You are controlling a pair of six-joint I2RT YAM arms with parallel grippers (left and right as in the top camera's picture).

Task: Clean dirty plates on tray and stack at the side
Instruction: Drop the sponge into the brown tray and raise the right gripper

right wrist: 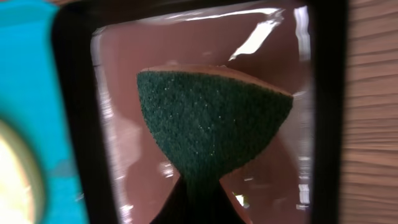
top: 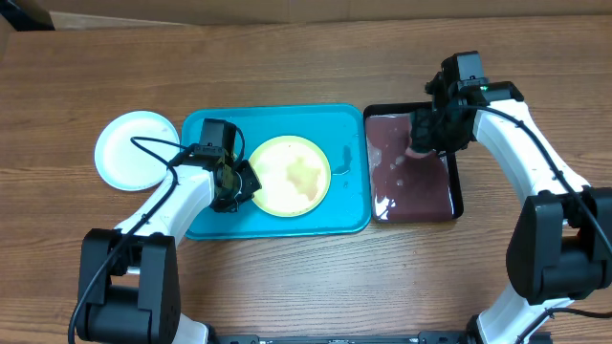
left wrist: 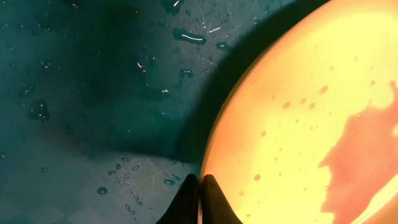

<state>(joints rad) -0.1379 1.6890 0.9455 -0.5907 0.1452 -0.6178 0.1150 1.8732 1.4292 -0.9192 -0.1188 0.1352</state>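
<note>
A large turquoise-blue rectangular plastic tray [top: 287,119] with a raised rim lies in the middle of the wooden bench [top: 287,57]. On it, right of centre, sits a small round yellow-green plastic plate [top: 290,175], wet and beaded with drops, with a blotchy smear [left wrist: 367,155] across its face. The left gripper [left wrist: 199,185] is down at this plate's left rim, its jaws together with the tips touching the rim's edge; whether the rim is pinched between them cannot be told. Water drops [left wrist: 189,37] dot the tray floor beside it.

A small round white plastic plate [top: 137,150] rests on the bench just off the tray's left end, apart from it.

Just beside the tray's right end lies a narrow black rectangular tray [top: 457,182] holding reddish-brown liquid [top: 411,186]. The right gripper [right wrist: 198,193] hangs over its upper part, jaws clamped on a dark green scouring sponge [right wrist: 211,124] – the sponge bulges out from the pinch, a tan layer along its far edge
</note>
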